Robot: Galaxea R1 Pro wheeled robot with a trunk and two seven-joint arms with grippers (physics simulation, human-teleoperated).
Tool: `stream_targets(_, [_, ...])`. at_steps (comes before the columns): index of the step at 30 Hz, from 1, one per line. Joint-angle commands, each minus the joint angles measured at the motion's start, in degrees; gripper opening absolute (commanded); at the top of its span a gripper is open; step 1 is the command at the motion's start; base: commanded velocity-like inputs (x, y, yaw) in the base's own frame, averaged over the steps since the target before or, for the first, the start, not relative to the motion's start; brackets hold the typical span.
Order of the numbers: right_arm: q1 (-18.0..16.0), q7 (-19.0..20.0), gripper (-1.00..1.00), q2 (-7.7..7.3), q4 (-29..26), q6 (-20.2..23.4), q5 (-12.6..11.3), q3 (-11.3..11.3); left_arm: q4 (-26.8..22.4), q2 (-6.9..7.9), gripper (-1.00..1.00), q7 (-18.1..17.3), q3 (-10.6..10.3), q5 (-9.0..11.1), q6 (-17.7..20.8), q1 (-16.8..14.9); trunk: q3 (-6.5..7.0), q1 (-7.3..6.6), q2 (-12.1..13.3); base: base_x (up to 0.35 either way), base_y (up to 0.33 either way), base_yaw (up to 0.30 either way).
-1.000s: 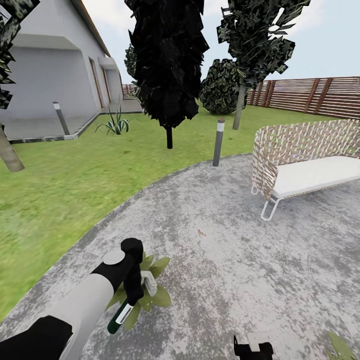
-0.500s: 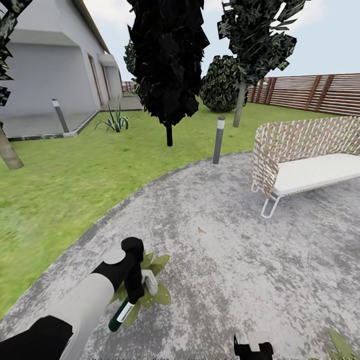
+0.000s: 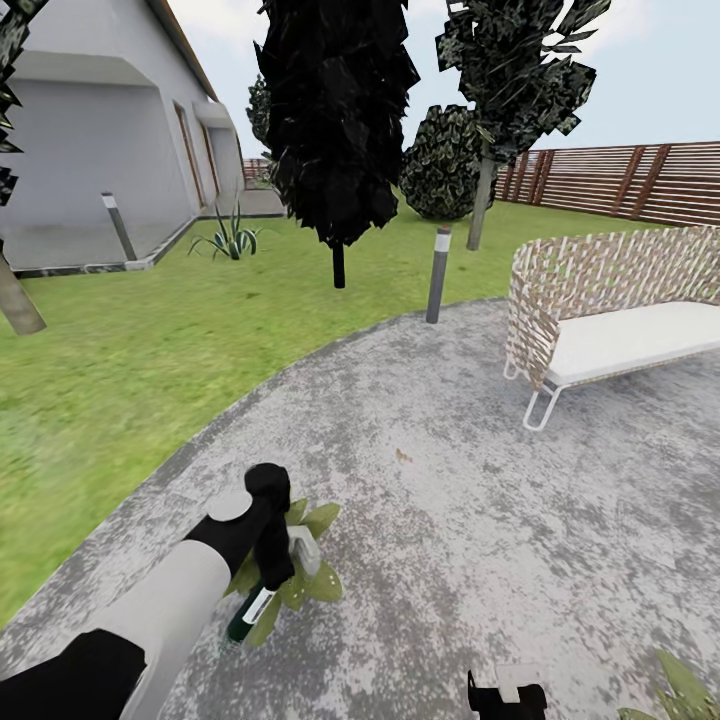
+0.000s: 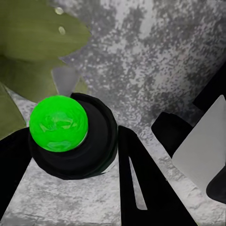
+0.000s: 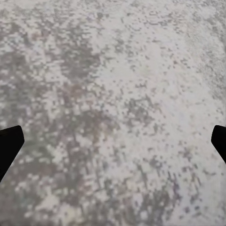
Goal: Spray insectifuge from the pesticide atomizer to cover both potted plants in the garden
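My left gripper (image 3: 270, 572) is shut on the pesticide atomizer (image 3: 250, 610), a dark-green bottle with a white label and a black top. It hangs tilted right over one potted plant (image 3: 318, 585), whose broad green leaves spread beneath it on the paving. In the left wrist view the bottle's round dark top with a bright green knob (image 4: 59, 123) sits between the black fingers (image 4: 141, 183), beside leaves (image 4: 33, 47) carrying a few white specks. The second potted plant (image 3: 682, 690) peeks in at the bottom right. My right gripper (image 3: 507, 697) is open over bare paving (image 5: 113, 117).
Round grey mottled paving (image 3: 450, 480) meets the lawn (image 3: 120, 370) on the left. A wicker seat with a white cushion (image 3: 610, 320) stands at right, a bollard light (image 3: 437, 275) and dark trees (image 3: 338, 130) behind, a wooden fence (image 3: 620, 180) and the house (image 3: 90, 150) beyond.
The whole head view has shifted slightly, so the camera moved. The bottle in my left gripper looks a little more tipped over the plant.
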Motion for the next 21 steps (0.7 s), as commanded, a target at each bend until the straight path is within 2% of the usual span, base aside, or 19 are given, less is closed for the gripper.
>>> stream_targets(1, [-0.03,-0.32,1.0,0.02,0.03,-0.11,0.62,-0.32,-0.41,0.05,-1.0,-0.55,-0.1,-0.61,0.59,-0.03,-0.05,-0.01,-0.02,0.0,0.0,0.0])
stream_targets(7, [-0.03,-0.27,1.0,-0.12,0.03,-0.11,0.76,-0.32,-0.02,1.73,-1.0,-0.55,-0.05,-0.87,0.42,0.46,-0.05,-0.01,-0.02,0.0,0.0,0.0])
stream_targets(21, [-0.03,-0.17,1.0,-0.24,0.06,-0.11,0.82,-0.32,-0.18,1.82,-1.0,-0.55,-0.16,-0.92,0.28,4.5,-0.05,-0.01,-0.02,0.0,0.0,0.0])
